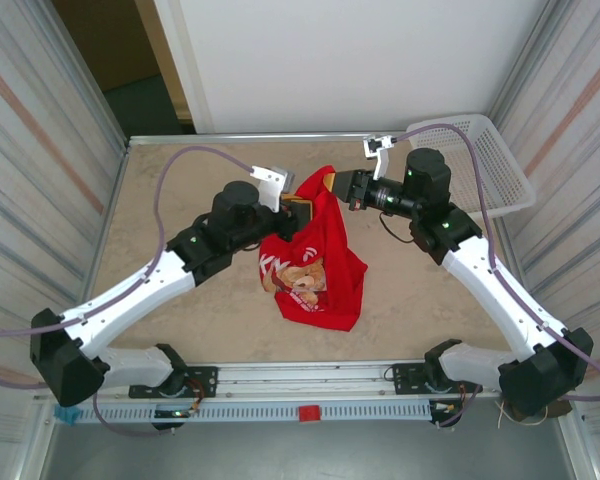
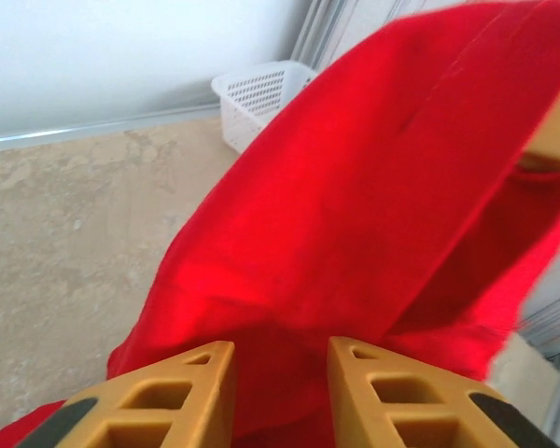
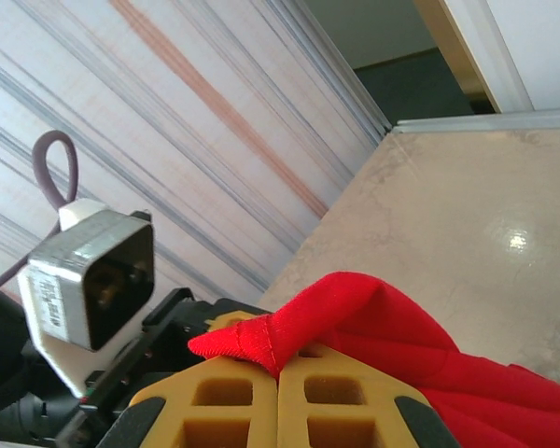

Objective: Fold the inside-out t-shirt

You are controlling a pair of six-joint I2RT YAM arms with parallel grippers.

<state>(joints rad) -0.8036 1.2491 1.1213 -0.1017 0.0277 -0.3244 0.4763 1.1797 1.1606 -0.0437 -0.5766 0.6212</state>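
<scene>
The inside-out t-shirt point(image 1: 320, 262), bright red, hangs from a raised corner down to a heap on the table, its printed graphic point(image 1: 296, 276) facing up at the heap's left. My right gripper point(image 1: 332, 186) is shut on the shirt's top hem; in the right wrist view the hem point(image 3: 252, 336) sticks out above the closed gripper point(image 3: 278, 362). My left gripper point(image 1: 300, 209) is just left of it, against the hanging cloth. In the left wrist view its yellow fingers point(image 2: 201, 378) stand apart, and the gap of the gripper point(image 2: 280, 350) shows red t-shirt point(image 2: 373, 187) cloth.
A white mesh basket point(image 1: 492, 160) sits at the table's back right corner, also seen as the basket point(image 2: 257, 93) in the left wrist view. Striped walls close in both sides. Bare beige tabletop point(image 1: 180, 190) lies around the shirt. The left wrist's camera housing point(image 3: 93, 280) sits close to my right fingers.
</scene>
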